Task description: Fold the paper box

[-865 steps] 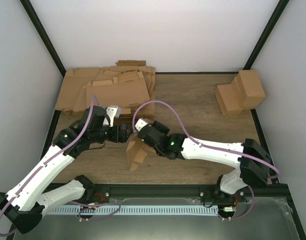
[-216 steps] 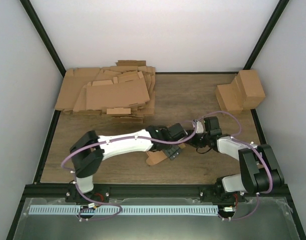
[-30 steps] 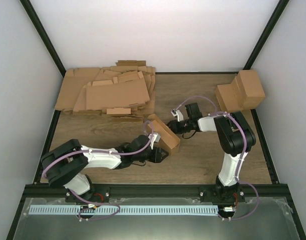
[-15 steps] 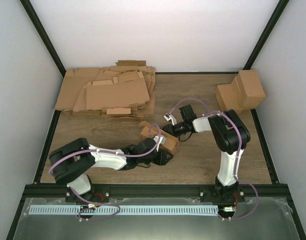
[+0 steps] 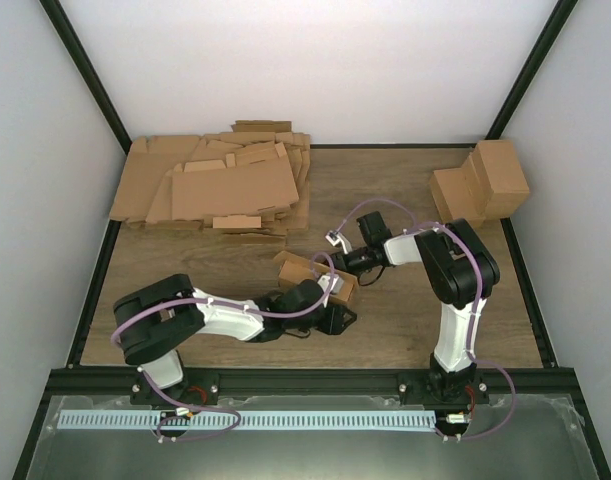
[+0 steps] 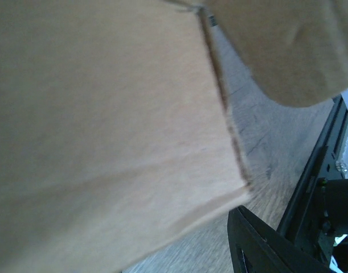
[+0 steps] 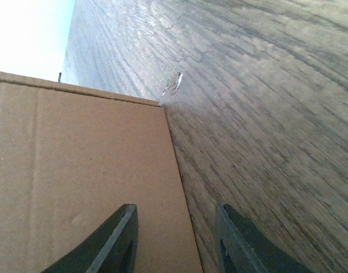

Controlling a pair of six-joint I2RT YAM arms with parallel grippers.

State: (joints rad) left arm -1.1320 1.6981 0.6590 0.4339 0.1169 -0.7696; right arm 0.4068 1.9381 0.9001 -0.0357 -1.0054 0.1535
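Observation:
The paper box (image 5: 307, 273) is a small brown cardboard shape with a flap still open, lying on the table's middle. My right gripper (image 5: 341, 262) is at its right end. In the right wrist view it (image 7: 176, 210) is open, with one finger over the box's flat face (image 7: 82, 187) and the other over bare wood, straddling the box's edge. My left gripper (image 5: 335, 316) is at the box's near right corner. In the left wrist view the box (image 6: 105, 131) fills the frame, blurred. Only one dark finger (image 6: 259, 242) shows, far off to the right beside the box's corner. The other finger is hidden.
A thick heap of flat cardboard sheets (image 5: 220, 180) lies at the back left. Two finished brown cuboids (image 5: 482, 185) stand at the back right. Black frame posts run along both sides, and a rail (image 5: 315, 378) runs along the near edge.
The box has turned flatter. My right gripper moved down. My left gripper moved right along the box's near side.

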